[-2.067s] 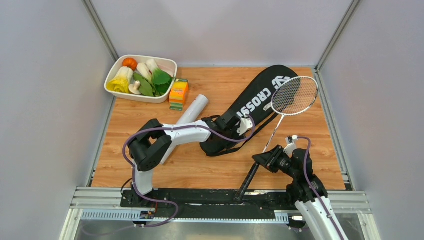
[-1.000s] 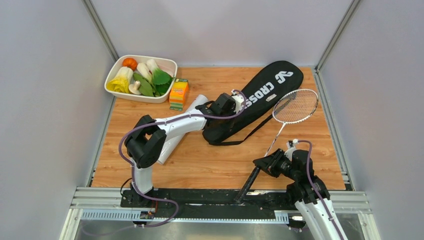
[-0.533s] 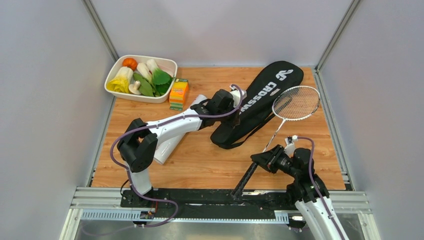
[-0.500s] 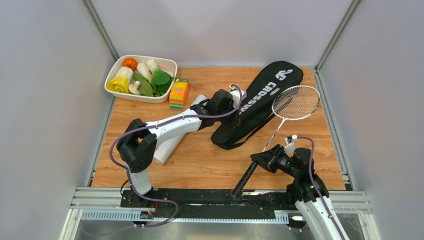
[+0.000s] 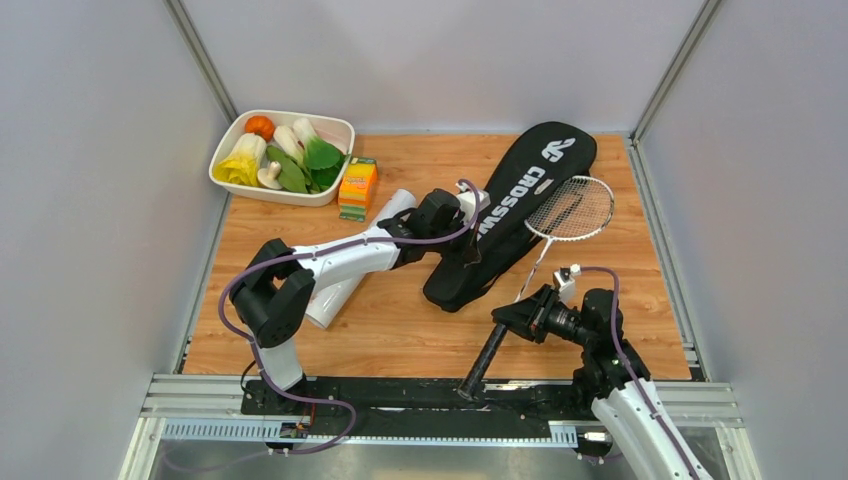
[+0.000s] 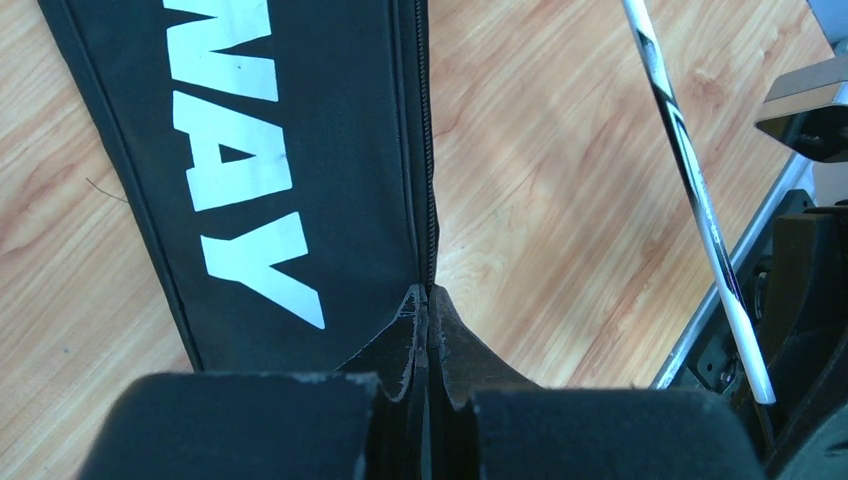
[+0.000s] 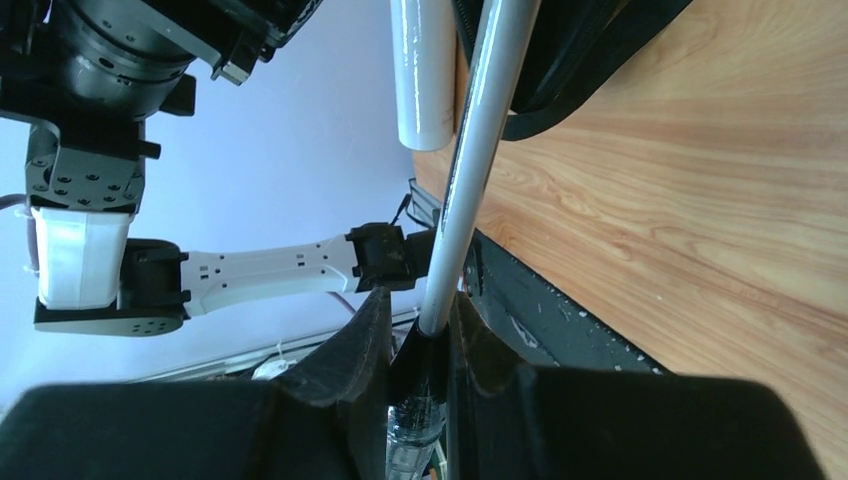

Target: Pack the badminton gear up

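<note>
- Left tool [image 6: 427, 325]: fingers pressed together, clamped on a fold of the black CROSSWAY bag [image 6: 300, 120] at the near end of its zip line [image 6: 425, 150]. No gap shows between the fingers.
- In the overhead view the left arm reaches from its base across the table [image 5: 400, 330], and its tool [image 5: 462, 222] sits on the bag's right edge, about midway along the bag's length.
- The bag [image 5: 555, 150] lies at a diagonal with its gripped edge lifted off the table, its wide end toward the far right corner and its narrow end toward the table's centre. The white lettering faces up.
- Right tool [image 5: 508, 318]: fingers clamped on the badminton racket where the pale shaft [image 7: 480, 130] meets the black handle [image 5: 480, 360]. The right wrist view shows a finger on each side of the shaft.
- The racket is held at a slant. Its handle end points toward the rail at the near edge, and its strung head [image 5: 570, 208] overlaps the bag's right edge. Whether head and bag touch cannot be told.
- The racket shaft [image 6: 690, 190] crosses the left wrist view to the right of the bag, apart from it.
- The long white tube [image 5: 398, 203] lies on the table left of the bag, partly covered by the left arm.
- At the far left, well apart from the tools, are a white dish of toy vegetables [image 5: 225, 170] and a small orange-and-green box [image 5: 358, 187] just beside it.
</note>
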Action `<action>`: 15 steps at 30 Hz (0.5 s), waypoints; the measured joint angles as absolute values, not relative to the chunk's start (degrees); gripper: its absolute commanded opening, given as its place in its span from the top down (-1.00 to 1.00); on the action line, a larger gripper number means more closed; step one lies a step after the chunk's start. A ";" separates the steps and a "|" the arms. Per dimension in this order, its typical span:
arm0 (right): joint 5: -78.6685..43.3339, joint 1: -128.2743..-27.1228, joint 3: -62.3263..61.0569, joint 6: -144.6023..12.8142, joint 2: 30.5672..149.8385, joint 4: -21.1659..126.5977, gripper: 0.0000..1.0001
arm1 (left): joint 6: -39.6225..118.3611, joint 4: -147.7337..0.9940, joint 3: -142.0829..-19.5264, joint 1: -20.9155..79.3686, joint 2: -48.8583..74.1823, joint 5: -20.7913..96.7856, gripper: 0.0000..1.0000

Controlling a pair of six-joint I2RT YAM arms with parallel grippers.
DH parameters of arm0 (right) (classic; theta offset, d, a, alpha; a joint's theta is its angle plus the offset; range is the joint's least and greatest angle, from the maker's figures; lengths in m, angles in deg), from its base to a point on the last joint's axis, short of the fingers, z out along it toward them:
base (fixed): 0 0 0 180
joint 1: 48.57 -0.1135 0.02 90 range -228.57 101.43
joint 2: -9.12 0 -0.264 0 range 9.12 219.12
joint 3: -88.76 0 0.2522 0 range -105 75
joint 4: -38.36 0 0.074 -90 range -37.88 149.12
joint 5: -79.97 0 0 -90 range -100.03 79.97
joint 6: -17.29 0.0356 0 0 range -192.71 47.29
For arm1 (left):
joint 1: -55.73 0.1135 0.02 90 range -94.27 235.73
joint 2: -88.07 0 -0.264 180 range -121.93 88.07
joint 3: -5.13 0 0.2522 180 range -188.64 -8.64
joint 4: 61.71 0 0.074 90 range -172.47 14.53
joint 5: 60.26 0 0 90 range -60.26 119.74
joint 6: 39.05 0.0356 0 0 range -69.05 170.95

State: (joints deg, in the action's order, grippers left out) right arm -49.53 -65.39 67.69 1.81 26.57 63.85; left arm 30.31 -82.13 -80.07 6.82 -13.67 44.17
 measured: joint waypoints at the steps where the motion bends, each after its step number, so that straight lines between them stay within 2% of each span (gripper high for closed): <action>1: -50.23 -65.39 67.69 2.27 26.82 63.37 1.00 | 30.22 -81.93 -79.90 6.82 -13.67 44.37 1.00; 15: -54.65 -65.39 67.54 -1.38 38.22 55.74 1.00 | 29.56 -78.26 -75.53 6.82 -10.85 46.75 1.00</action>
State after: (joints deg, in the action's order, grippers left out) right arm -54.65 -65.39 67.54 -1.38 38.22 55.74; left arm 29.56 -78.26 -75.53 6.82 -10.85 46.75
